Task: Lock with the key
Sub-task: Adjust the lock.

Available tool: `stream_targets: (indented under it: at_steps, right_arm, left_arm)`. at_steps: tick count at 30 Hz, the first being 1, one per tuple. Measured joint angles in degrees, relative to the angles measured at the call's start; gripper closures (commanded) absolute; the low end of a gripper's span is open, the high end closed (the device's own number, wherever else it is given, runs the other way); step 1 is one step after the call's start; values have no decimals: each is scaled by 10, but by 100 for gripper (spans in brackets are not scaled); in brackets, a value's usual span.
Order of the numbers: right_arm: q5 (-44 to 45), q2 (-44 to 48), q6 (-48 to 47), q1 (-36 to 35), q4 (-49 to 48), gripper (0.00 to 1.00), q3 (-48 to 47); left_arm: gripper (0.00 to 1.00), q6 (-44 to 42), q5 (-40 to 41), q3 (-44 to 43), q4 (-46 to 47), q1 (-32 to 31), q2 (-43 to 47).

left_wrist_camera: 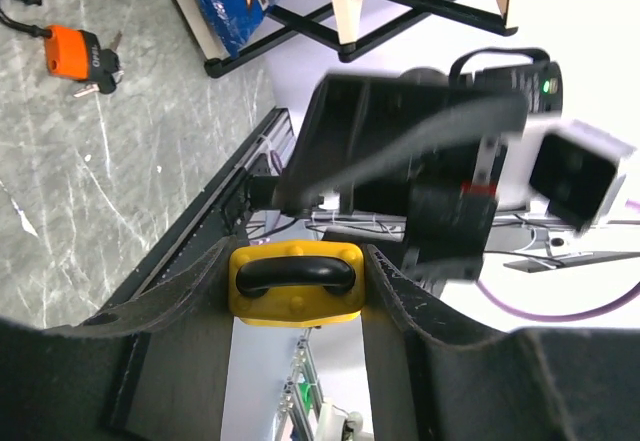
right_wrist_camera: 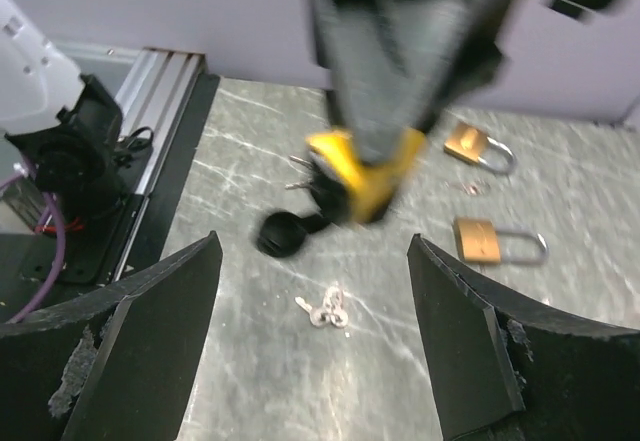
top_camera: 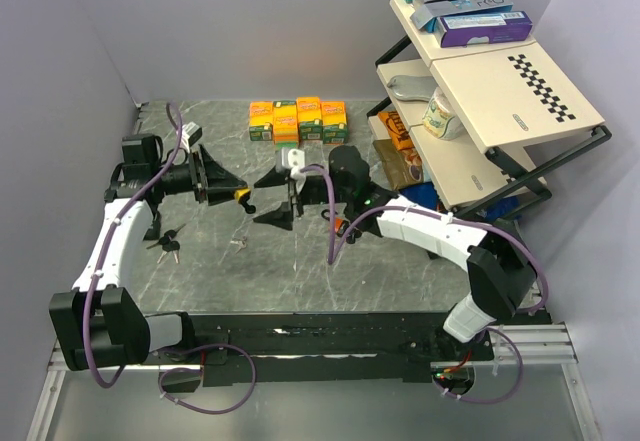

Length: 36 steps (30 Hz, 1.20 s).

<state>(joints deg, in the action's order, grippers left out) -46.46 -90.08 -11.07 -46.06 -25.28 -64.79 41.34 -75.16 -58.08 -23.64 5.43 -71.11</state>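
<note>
While the left gripper (left_wrist_camera: 296, 261) pinches the yellow padlock (left_wrist_camera: 296, 308), the right gripper (right_wrist_camera: 315, 251) gapes wide facing it.

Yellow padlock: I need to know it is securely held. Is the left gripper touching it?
Touching. The left wrist view shows the yellow padlock wedged between the left gripper's two fingers, with both pressed against its sides.

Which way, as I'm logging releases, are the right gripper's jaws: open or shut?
Open: the right gripper has its fingers wide apart, gripping nothing.
</note>
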Motion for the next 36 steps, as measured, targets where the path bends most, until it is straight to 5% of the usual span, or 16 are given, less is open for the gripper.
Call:
stream_targets:
  at_steps: [10,22,36]
  right_arm:
    - [39,-1,-53,-21,-4,25,-8]
    - [16,-1,-131,-22,6,11,-7]
    - [40,-1,-197,-40,13,32,-7]
  left_arm:
    - [99,28,-8,0,17,-6,-1]
    - [99,38,-16,0,28,-10,-12]
    - [99,26,-24,0,14,-14,-12]
